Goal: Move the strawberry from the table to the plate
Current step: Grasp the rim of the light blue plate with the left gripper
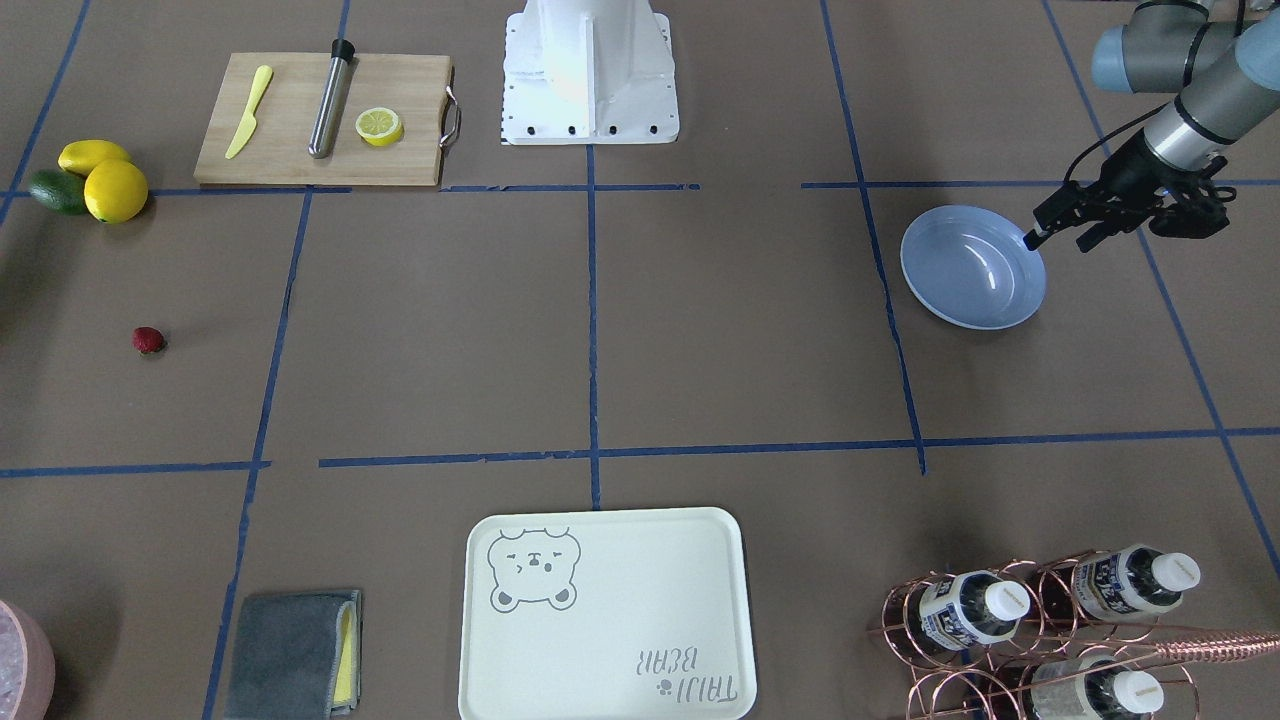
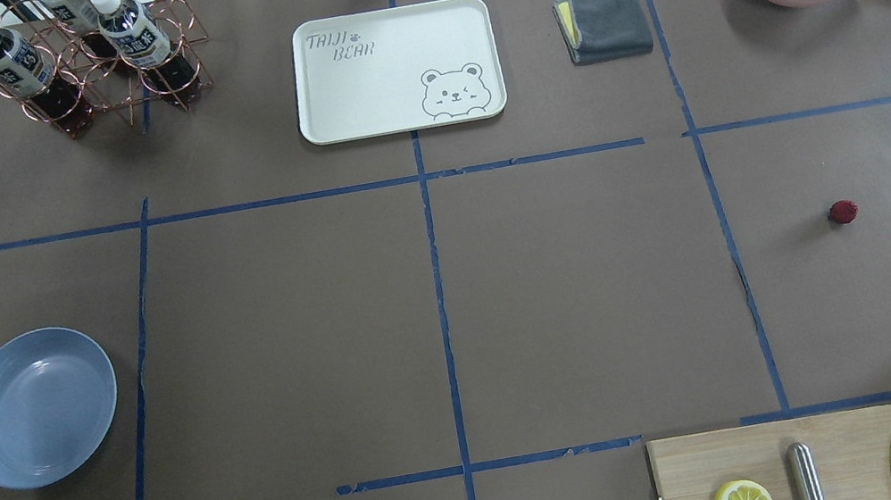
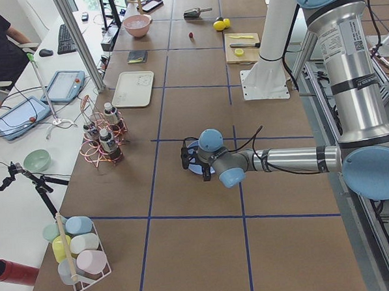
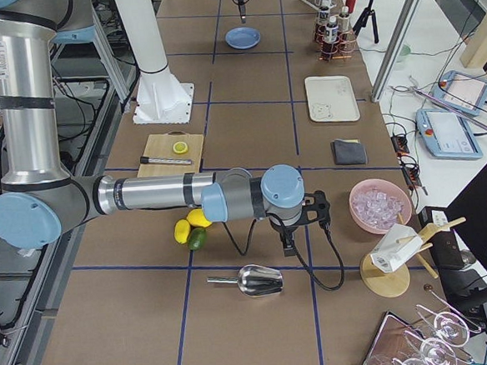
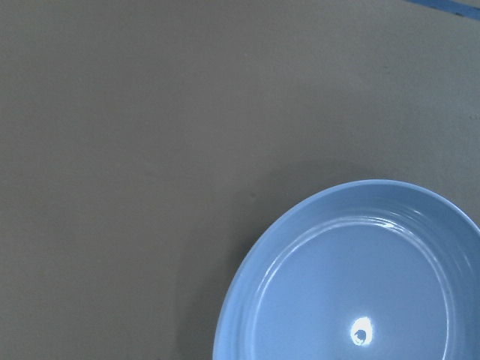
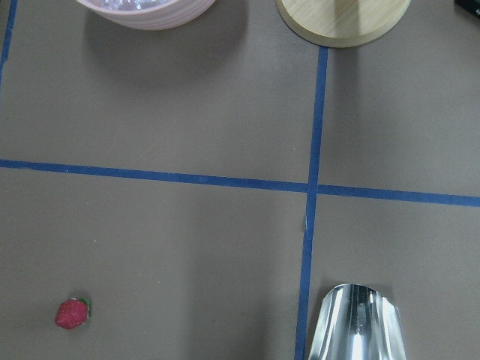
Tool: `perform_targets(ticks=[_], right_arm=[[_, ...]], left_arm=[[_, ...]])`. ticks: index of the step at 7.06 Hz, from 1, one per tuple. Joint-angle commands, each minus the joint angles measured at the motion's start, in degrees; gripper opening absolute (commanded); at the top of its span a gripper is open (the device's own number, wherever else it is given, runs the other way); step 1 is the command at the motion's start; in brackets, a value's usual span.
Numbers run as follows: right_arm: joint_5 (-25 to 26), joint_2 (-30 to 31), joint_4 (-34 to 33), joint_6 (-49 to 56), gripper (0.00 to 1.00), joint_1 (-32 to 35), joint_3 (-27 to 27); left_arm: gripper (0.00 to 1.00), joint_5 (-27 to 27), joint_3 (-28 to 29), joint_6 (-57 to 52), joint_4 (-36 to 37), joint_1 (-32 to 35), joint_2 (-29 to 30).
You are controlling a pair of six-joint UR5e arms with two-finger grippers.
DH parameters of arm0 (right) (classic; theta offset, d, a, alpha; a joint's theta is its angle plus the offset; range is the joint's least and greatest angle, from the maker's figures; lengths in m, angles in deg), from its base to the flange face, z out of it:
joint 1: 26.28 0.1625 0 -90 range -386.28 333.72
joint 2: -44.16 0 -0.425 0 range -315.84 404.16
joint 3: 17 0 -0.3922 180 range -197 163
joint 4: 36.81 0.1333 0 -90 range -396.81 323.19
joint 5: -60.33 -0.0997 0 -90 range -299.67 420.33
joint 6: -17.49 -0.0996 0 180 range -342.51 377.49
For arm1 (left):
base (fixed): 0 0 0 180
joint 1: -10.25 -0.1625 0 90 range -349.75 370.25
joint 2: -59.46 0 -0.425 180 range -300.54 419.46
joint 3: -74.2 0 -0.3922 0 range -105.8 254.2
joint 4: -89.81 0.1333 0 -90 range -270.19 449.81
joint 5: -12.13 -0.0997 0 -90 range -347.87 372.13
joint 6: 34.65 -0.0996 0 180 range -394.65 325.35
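Strawberry (image 1: pixel 149 340) sits on open surface (image 1: pixel 700 330), well apart from your bare plate (image 1: pixel 973 267); left hand (image 1: pixel 1063 238) spread beside the plate's rim; right hand (image 4: pixel 287 246), wide open too.

L arm (image 3: pixel 293 160), silver tube w/ blue joint caps, is reaching out roughly level, forearm pointing twd the round light-blue plastic plate (image 1: pixel 925 285). Its black two-finger L gripper (image 1: pixel 1062 238) is sitting at the plate's rim, on the side nearest the table end. Fingers (image 1: pixel 1038 238) are standing apart w/ nothing btwn them; can't tell if one is touching the rim. R arm (image 4: pixel 152 193), same silver-and-blue build, is stretching out level too, well apart from the plate at the opposite end of the table. Black R gripper (image 4: pixel 290 233) is hanging off the wrist, pointing down. Its jaws are standing wide open.
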Motion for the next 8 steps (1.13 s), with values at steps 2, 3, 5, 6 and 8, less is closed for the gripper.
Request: perform_targets(ticks=[2, 3, 5, 6, 8], right_arm=[[-0.03, -0.32, 0.0, -0.42, 1.0, -0.01, -0.02], [-0.03, -0.32, 0.0, -0.42, 1.0, -0.01, -0.02], [-0.03, -0.49, 0.0, -0.42, 1.0, -0.01, -0.11], [-0.03, -0.5, 0.0, -0.42, 1.0, -0.09, -0.29], [-0.12, -0.5, 0.0, -0.51, 1.0, -0.09, -0.55]], left_arm=[[0.88, -2.49, 2.65, 1.49, -0.56, -2.07, 1.57], [0.86, -3.01, 2.91, 1.49, -0.47, -3.12, 1.66], [0.67, -3.02, 3.7, 1.58, -0.47, -3.31, 1.66], [0.55, -3.11, 3.97, 1.58, -0.47, -3.31, 1.66], [0.41, -3.11, 4.5, 1.49, -0.47, -3.4, 1.75]])
